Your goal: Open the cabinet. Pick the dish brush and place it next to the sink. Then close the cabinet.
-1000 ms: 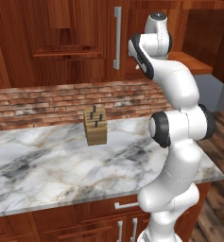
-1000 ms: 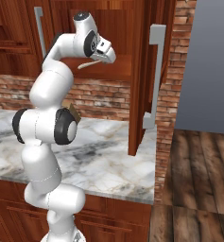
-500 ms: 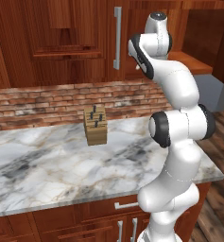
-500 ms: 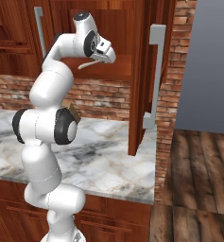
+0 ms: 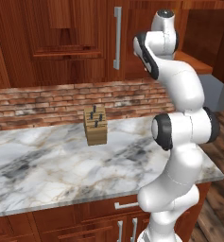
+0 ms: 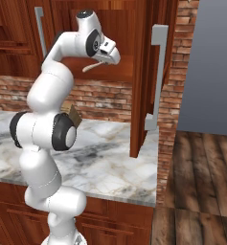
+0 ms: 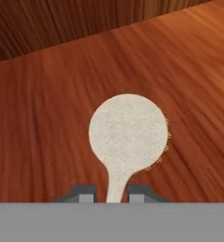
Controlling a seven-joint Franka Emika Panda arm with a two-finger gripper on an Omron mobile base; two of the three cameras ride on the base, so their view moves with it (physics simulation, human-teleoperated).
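Gripper (image 7: 111, 193) clasping the dish brush (image 7: 127, 134) inside the open cabinet (image 6: 143, 72).

In the hand view, the two dark fingertips are pressing against either side of the brush's pale handle, close to the round speckled head, which is stretching away from the jaws over the reddish wooden shelf (image 7: 47, 123); short tan bristles are peeking out along the head's right edge. In the right base view, the arm is reaching up into the cabinet with its right door (image 6: 151, 76) swung outward, and the pale handle is sticking out below the hand. A knife block (image 5: 95, 125) is sitting on the marble counter (image 5: 47, 165) below.
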